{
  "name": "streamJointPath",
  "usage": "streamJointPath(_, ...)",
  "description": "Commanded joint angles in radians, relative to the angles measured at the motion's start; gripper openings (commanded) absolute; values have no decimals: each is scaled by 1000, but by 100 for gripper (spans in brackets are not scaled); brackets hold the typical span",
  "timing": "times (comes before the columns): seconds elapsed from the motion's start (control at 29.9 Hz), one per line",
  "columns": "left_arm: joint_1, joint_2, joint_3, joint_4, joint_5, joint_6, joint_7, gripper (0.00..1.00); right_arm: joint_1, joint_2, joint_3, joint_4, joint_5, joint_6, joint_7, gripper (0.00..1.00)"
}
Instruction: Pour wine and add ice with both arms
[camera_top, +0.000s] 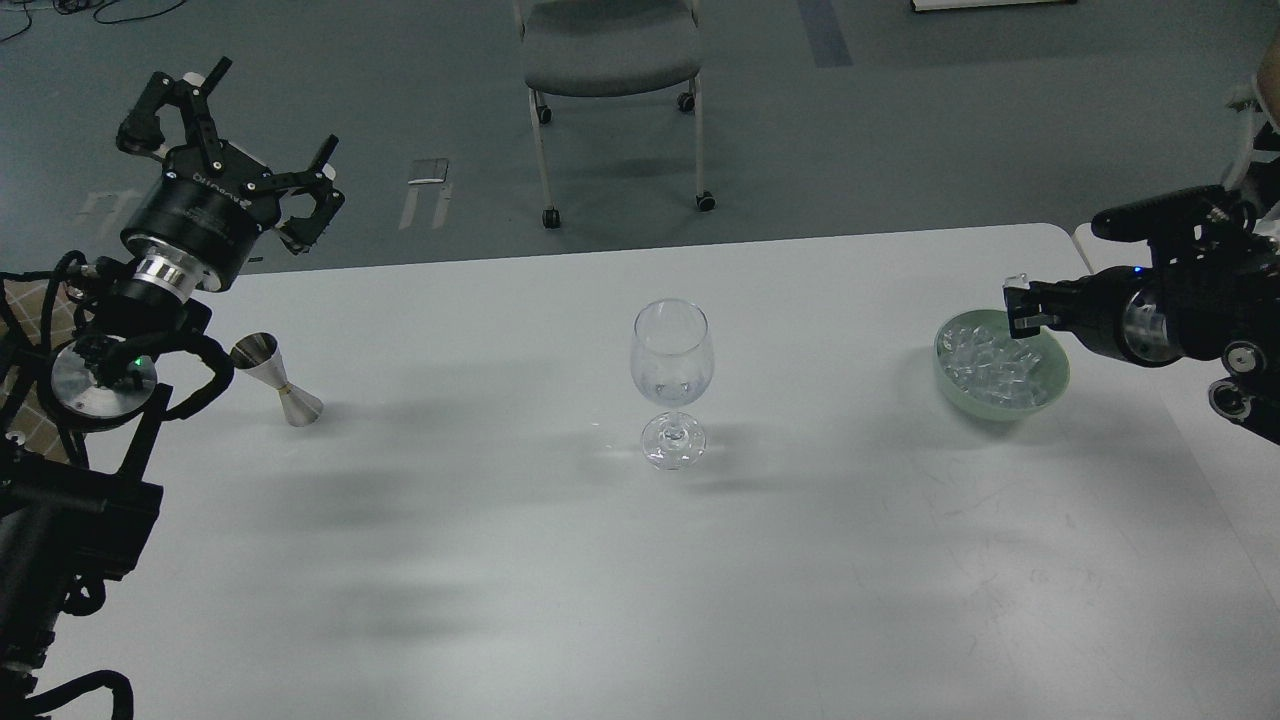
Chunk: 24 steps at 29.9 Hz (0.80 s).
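Note:
An empty clear stemmed wine glass (672, 372) stands upright at the table's middle. A pale green bowl (1052, 392) at the right holds many small clear ice cubes (990, 366). My right gripper (1019, 302) hangs just above the bowl's far rim, shut on one small glassy ice cube at its tip. My left gripper (272, 112) is open and empty, its claws spread wide, raised above the table's far left corner. A steel jigger (277, 380) stands tilted below it, apart from it.
The white table (640, 560) ends just beyond the glass. A second table (1150, 236) adjoins at the right, with a clear object (1266, 240) at the frame edge. A grey wheeled chair (610, 50) stands on the floor behind.

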Motion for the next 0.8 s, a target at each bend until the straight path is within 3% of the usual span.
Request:
streamJointPath(0.0,0,0,2,0,2,0,0,98,-2,-35,99,87,2,2,0,0)
streamJointPath(0.4,1,3,2,0,3,0,0,98,-4,-1,253,368,2,5,0,0)
streamJointPath(0.77,5,9,1,0,3,0,0,98,18,105,256,442,2,8,0,0)
